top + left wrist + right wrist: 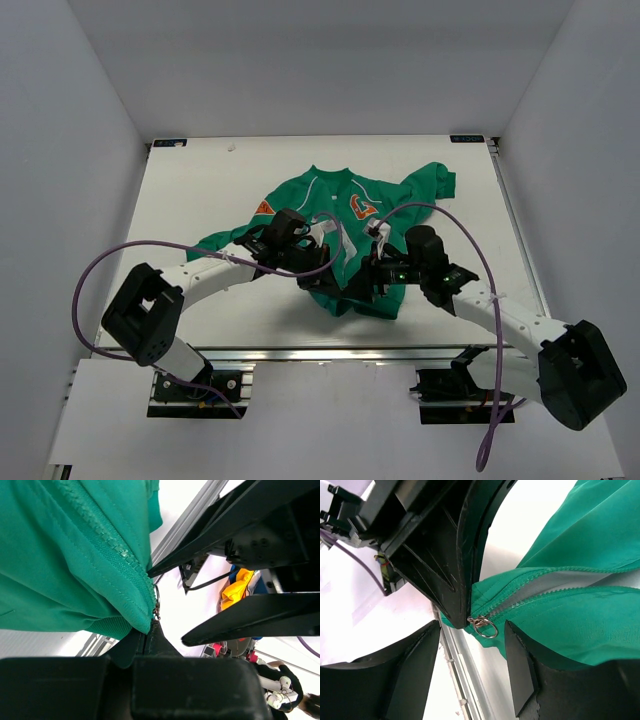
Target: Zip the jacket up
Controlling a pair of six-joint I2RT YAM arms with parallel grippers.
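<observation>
**A:** Where the two arms meet over the jacket (345,215), how is the left one set?

**B:** It bends in from the near left corner of the surface (200,190) and reaches toward the middle. The left hand (149,642) is clamped tight on the jacket's hem, right at the foot of the zip.

**A:** And the right?

**B:** It angles in from the near right corner, facing the left. The right hand (470,665) has its fingers (415,670) well apart, one on each side of the zip pull (485,626), and they touch neither the pull nor the cloth.

**A:** Where's the pull?

**B:** Its small metal ring hangs at the hem, just beside the left hand's tip. Past it the zip teeth (530,597) split, with pale lining showing between.

**A:** And the jacket itself?

**B:** Chest up in the middle of the surface, nearer the far edge, hem toward the near edge.
</observation>
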